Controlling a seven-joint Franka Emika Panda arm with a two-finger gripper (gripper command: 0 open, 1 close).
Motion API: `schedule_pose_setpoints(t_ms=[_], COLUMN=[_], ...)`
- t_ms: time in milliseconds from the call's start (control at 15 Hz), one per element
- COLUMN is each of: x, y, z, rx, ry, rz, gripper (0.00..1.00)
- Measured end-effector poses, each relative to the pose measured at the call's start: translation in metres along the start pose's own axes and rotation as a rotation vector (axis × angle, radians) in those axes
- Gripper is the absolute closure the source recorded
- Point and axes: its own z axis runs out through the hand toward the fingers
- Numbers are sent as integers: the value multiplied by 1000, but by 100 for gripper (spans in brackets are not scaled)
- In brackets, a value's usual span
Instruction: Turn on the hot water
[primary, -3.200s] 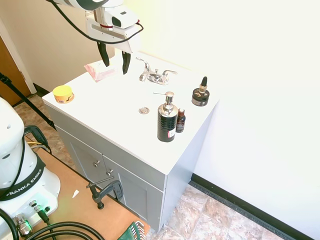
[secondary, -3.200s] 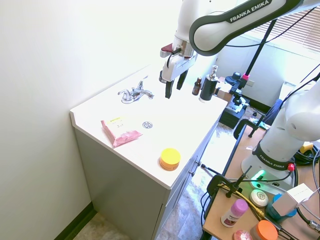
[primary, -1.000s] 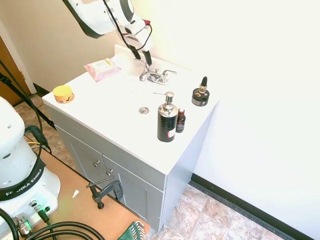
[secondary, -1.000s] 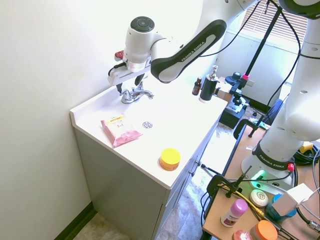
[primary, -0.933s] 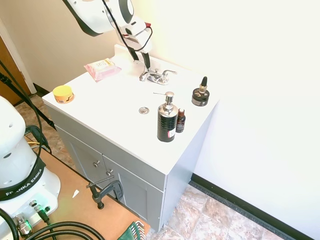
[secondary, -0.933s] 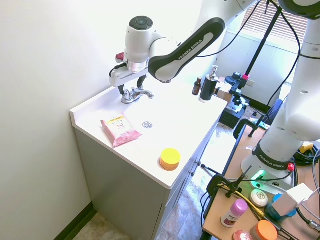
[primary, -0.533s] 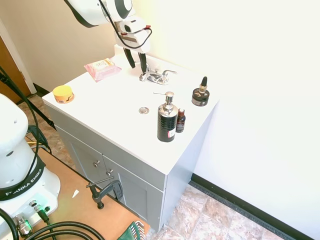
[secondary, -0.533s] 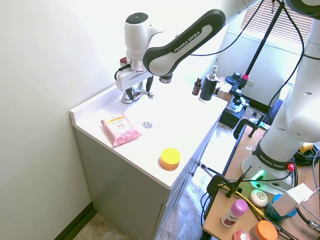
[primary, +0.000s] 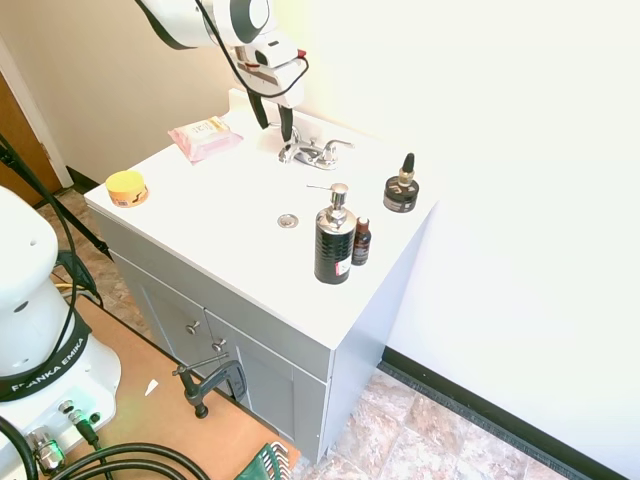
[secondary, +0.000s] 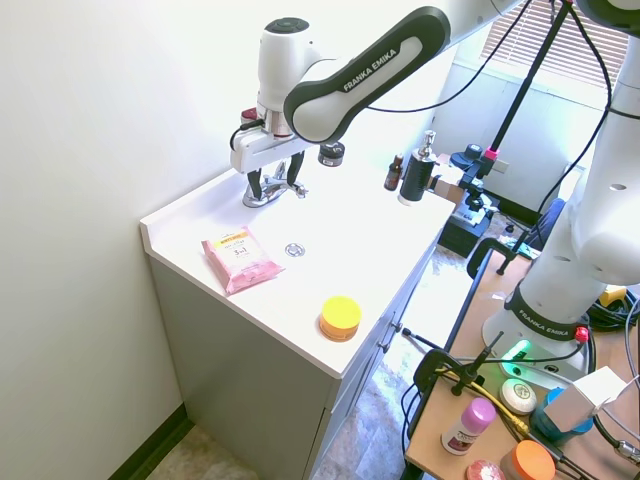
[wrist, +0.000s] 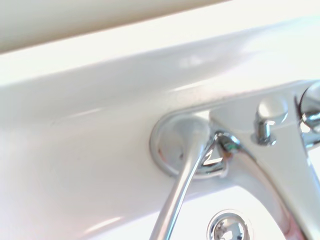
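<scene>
The chrome faucet (primary: 312, 153) (secondary: 270, 201) stands at the back of the white sink counter (primary: 220, 200), against the wall. No hot water shows at its short spout. My gripper (primary: 276, 131) (secondary: 275, 190) hangs open right over the faucet's end nearest the pink pack, one black finger on each side of that lever. In the wrist view this slim lever handle (wrist: 187, 170) fills the middle, rising off its round base, with the spout (wrist: 275, 170) to one side and the drain (wrist: 227, 230) beyond.
A pink wipes pack (primary: 204, 137) (secondary: 241, 262) and a yellow jar (primary: 127, 187) (secondary: 340, 317) lie on one end of the counter. A black pump bottle (primary: 334, 240), a small brown bottle (primary: 361, 242) and a dropper jar (primary: 401, 190) stand at the other. The wall is just behind the faucet.
My gripper swung from above mid-counter to the faucet at the back wall, turned, and in the last second shifted only slightly around the lever on the pink pack's side. Nothing else moved.
</scene>
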Motion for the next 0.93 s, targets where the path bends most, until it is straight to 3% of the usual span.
schedule_pose_setpoints(t_ms=[333, 600, 733, 933], x=[-2, 13, 15, 25], y=[-4, 5, 7, 19], z=[-1, 4, 3, -19], rx=[-55, -101, -95, -62], ry=[83, 105, 47, -63], rz=[-23, -9, 9, -37], gripper=[0, 0, 0, 0])
